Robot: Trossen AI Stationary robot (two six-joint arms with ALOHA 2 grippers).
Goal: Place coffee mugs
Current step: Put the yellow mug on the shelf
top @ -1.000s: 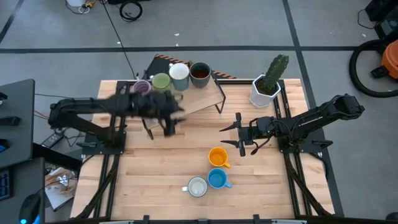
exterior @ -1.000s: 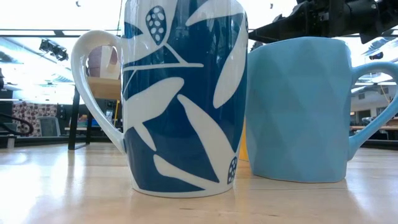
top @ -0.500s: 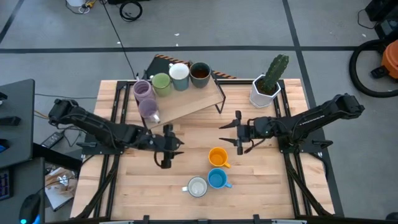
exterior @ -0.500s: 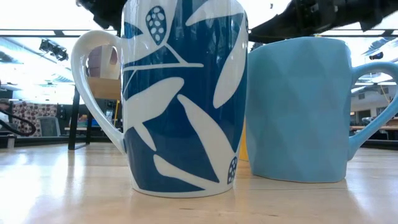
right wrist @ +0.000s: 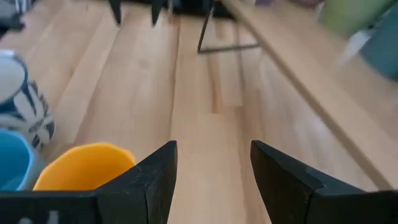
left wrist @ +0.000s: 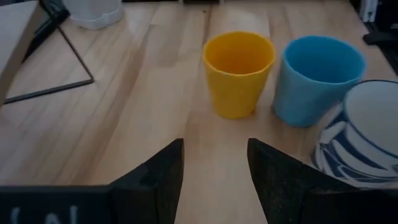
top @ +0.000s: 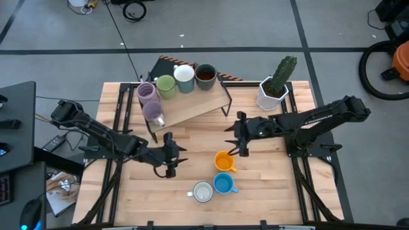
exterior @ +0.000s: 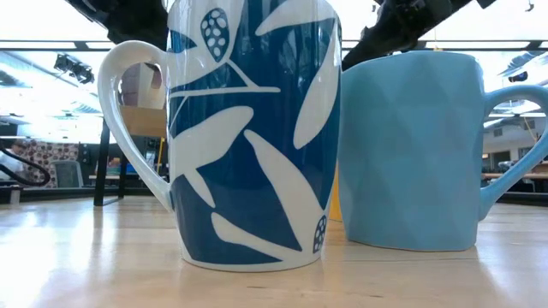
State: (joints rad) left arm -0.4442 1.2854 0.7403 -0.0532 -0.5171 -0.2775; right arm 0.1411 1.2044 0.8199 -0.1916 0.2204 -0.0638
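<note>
Mugs stand in two groups on the wooden tabletop (top: pixel 268 185). On a raised wooden shelf (top: pixel 192 105) at the far side, five stand upright: two purple mugs (top: pixel 149 101), a green mug (top: pixel 165 84), a white mug (top: pixel 184 75) and a dark brown mug (top: pixel 205 75). Near the front edge stand an orange mug (top: pixel 223 161), smooth and tapered, a pale blue mug (top: pixel 223 184) with a faceted wall, and a glossy blue-and-white leaf-patterned mug (top: pixel 202 191). All three are upright, mouths up, and look empty. A white faceted pot (top: pixel 271 94) holds a green cactus. The left gripper (top: pixel 170 157) hovers left of the orange mug, jaws apart and holding nothing. The right gripper (top: pixel 239 135) hangs just behind the orange mug, jaws likewise apart and empty.
</note>
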